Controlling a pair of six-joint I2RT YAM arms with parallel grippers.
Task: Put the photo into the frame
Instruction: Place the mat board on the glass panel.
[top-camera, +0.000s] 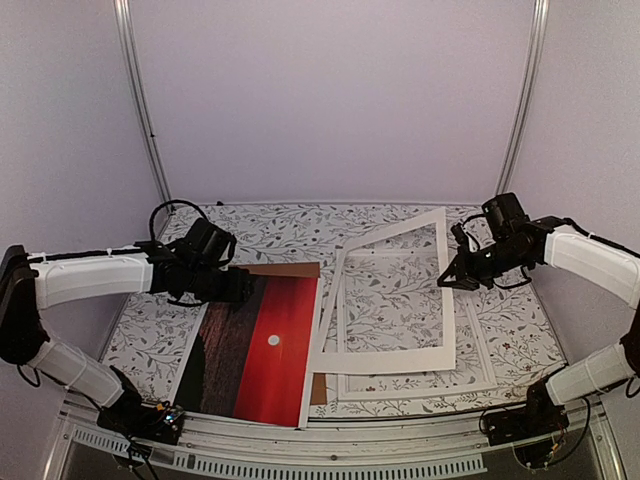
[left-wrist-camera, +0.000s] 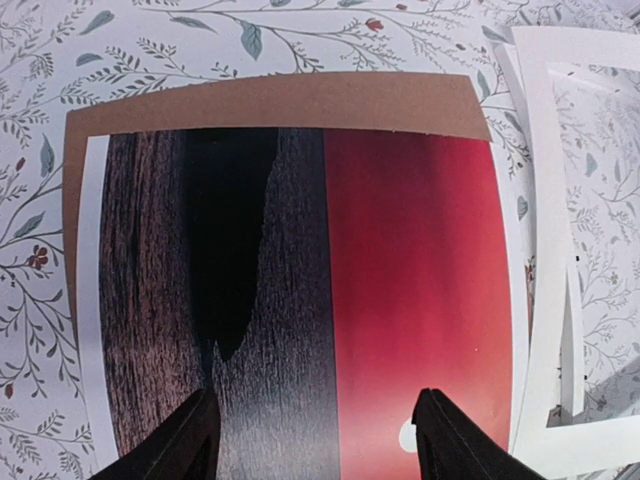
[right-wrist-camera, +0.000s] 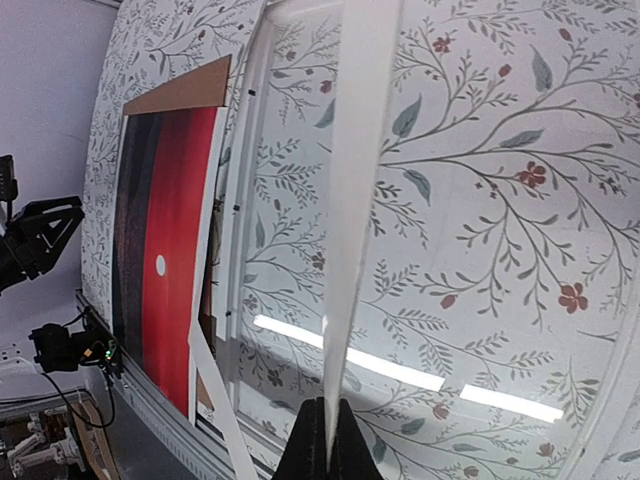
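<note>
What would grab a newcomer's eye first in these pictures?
The large red sunset paper print stands out, lying on a plain brown backing board at the front left of the floral-patterned table, with the left jaws open over it. On the right, the right jaws pinch a wide flat white window mat, holding it tilted above the thin white picture frame.

A tilted white window mat (top-camera: 385, 360) is held up by the right jaws, and a brown backing board (top-camera: 290, 270) rests on the floral tablecloth (top-camera: 270, 230).
</note>
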